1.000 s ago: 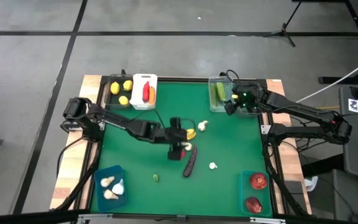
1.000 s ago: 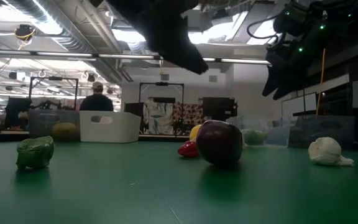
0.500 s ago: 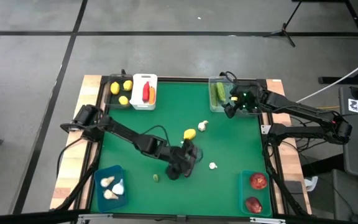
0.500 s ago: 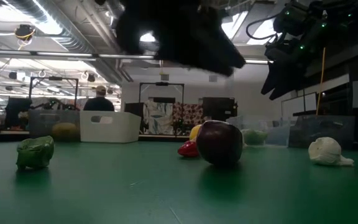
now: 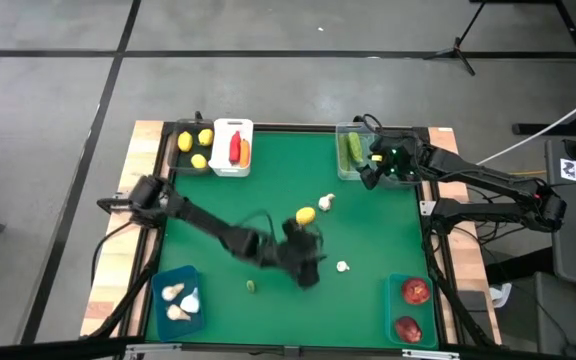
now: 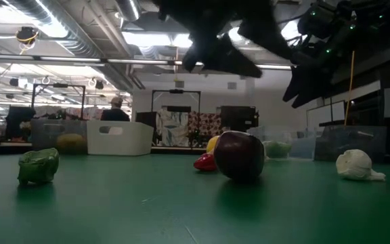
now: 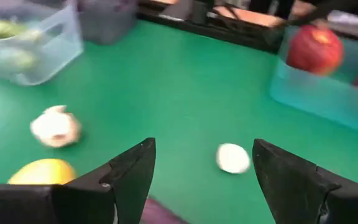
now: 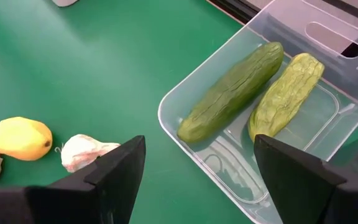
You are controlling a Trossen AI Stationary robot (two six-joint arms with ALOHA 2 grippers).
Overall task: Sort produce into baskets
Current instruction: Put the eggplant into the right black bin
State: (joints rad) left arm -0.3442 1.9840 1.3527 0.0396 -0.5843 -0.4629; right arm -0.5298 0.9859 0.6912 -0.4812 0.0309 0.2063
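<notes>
Here, left claw [image 5: 308, 262] spread wide, hiding most of the eggplant [image 6: 240, 155], right claw [image 5: 367, 172] wide beside clear bin [image 8: 328, 93].

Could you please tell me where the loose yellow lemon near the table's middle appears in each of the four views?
High view: lemon at centre, beside a garlic bulb.
Low view: partly hidden behind the eggplant.
Left wrist view: bottom left.
Right wrist view: left edge.
Shared landmark: that garlic bulb.
</notes>
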